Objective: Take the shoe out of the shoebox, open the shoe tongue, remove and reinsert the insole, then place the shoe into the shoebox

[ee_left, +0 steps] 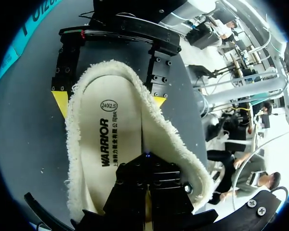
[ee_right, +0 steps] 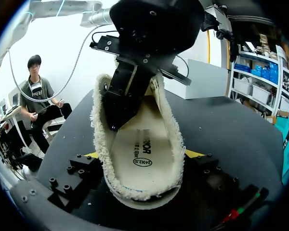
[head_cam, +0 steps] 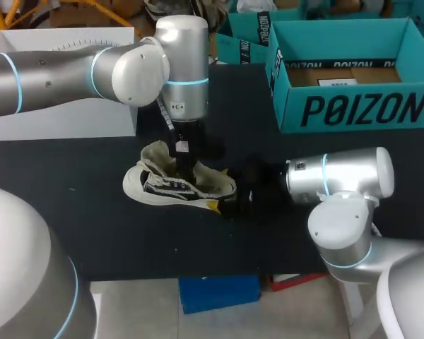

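A cream fleece-lined shoe (head_cam: 177,185) with a black-and-white side lies on the black table (head_cam: 92,226), outside the teal shoebox (head_cam: 353,106). My left gripper (head_cam: 182,168) points down at a slant into the shoe's opening, shut, its tips (ee_left: 147,158) resting on the white insole (ee_left: 103,130). From the right wrist it shows as a black finger pair (ee_right: 116,120) on the insole (ee_right: 139,154). My right gripper (head_cam: 230,203) lies low on the table at the shoe's end, its yellow tips (ee_right: 94,155) against both sides of the shoe (ee_right: 171,144).
The shoebox stands open at the back right, a second teal box (head_cam: 244,39) behind it. A white box (head_cam: 63,78) stands at the back left under my left arm. The table's front edge (head_cam: 198,277) runs beneath my right arm.
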Controlling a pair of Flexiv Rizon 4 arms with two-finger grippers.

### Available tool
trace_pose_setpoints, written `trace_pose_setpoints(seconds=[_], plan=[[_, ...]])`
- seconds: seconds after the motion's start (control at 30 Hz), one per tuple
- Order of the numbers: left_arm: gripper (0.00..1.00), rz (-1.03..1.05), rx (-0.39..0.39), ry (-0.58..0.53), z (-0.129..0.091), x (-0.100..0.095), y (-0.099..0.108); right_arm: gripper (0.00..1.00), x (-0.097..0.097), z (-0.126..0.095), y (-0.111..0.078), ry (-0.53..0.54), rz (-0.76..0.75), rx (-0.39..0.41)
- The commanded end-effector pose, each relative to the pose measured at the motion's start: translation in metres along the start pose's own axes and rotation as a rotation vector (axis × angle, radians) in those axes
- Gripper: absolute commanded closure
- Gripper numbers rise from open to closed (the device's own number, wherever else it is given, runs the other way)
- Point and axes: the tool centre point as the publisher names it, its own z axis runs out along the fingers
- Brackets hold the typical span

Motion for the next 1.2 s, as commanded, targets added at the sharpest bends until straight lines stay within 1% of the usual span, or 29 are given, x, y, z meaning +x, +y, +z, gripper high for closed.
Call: trace_pose_setpoints(seconds=[0.03,0.4,0.67,0.7,0.77,0.8,0.83,0.87,0.9,0.97,1.07,1.2], plan=[[1.00,-0.001,0.001,-0.013,0.009,0.002,0.002,1.00,-0.002,0.016,-0.009,-0.009,0.002,-0.007],[1.00,-0.009,-0.021,-0.050,0.009,-0.003,0.007,1.00,-0.002,0.016,-0.009,-0.009,0.002,-0.007],[1.00,0.001,-0.026,-0.062,0.013,-0.006,0.006,1.00,-0.002,0.016,-0.009,-0.009,0.002,-0.007],[0.95,0.006,-0.025,-0.067,0.013,-0.006,0.006,1.00,-0.002,0.016,-0.009,-0.009,0.002,-0.007],[0.77,0.014,-0.026,-0.073,0.012,-0.006,0.005,1.00,-0.002,0.016,-0.009,-0.009,0.002,-0.007],[0.66,0.017,-0.029,-0.076,0.012,-0.006,0.005,1.00,-0.002,0.016,-0.009,-0.009,0.002,-0.007],[0.62,0.020,-0.033,-0.079,0.011,-0.006,0.005,1.00,-0.002,0.016,-0.009,-0.009,0.002,-0.007],[0.61,0.022,-0.036,-0.082,0.011,-0.006,0.006,1.00,-0.002,0.016,-0.009,-0.009,0.002,-0.007],[0.62,0.026,-0.042,-0.087,0.011,-0.006,0.006,1.00,-0.002,0.016,-0.009,-0.009,0.002,-0.007],[0.67,0.028,-0.067,-0.099,0.010,-0.006,0.006,1.00,-0.002,0.016,-0.009,-0.009,0.002,-0.007],[0.71,0.032,-0.133,-0.141,0.007,-0.006,0.007,1.00,-0.002,0.016,-0.009,-0.009,0.002,-0.007],[0.74,0.033,-0.215,-0.214,0.002,-0.002,0.007,1.00,-0.002,0.016,-0.009,-0.009,0.002,-0.007]])
